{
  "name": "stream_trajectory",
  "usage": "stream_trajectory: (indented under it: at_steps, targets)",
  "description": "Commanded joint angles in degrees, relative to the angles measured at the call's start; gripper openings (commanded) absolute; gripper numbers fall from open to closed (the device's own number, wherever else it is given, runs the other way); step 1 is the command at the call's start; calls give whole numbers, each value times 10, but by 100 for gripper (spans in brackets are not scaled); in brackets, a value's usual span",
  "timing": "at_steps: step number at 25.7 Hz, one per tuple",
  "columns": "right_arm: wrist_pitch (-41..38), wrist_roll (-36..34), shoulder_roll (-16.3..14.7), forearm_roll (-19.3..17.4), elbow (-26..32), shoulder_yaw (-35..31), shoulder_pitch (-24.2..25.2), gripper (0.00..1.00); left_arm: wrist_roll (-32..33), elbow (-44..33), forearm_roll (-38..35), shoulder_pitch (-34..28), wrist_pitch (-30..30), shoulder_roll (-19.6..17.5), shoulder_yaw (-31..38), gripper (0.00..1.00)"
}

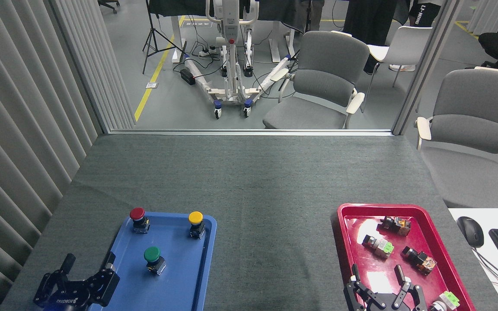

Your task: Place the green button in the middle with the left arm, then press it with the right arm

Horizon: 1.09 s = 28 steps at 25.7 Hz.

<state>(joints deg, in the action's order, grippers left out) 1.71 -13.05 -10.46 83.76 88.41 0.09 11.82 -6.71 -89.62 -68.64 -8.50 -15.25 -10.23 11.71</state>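
Bare cloth in the middle (pixel 270 242) lies open between the blue tray (pixel 201 276) and red tray (pixel 344 242).

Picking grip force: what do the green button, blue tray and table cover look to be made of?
Green button: smooth, slightly glossy cap, likely plastic; black and silvery body below, maybe part metal.
Blue tray: moulded with rolled rim, even colour and soft sheen, probably plastic.
Table cover: matte dark grey, fine fibrous texture with faint creases, looks like felt or woven cloth.

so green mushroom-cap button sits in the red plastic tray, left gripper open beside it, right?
No. The head view shows the green mushroom-cap button in the blue plastic tray, not the red one. The left gripper is open beside it.
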Motion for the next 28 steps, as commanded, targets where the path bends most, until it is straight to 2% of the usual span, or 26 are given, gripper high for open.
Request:
stream_trajectory:
  at_steps: [1,6,28]
  targets:
    - [0,0,1,0,-1,0,0,100,-1,0,0,0,-5,-1,0,100]
    - [0,0,3,0,-1,0,0,100,-1,3,0,0,-29,-1,0,100]
    - [0,0,9,1,-1,0,-1,100,13,6,-8,0,-27,-4,0,99]
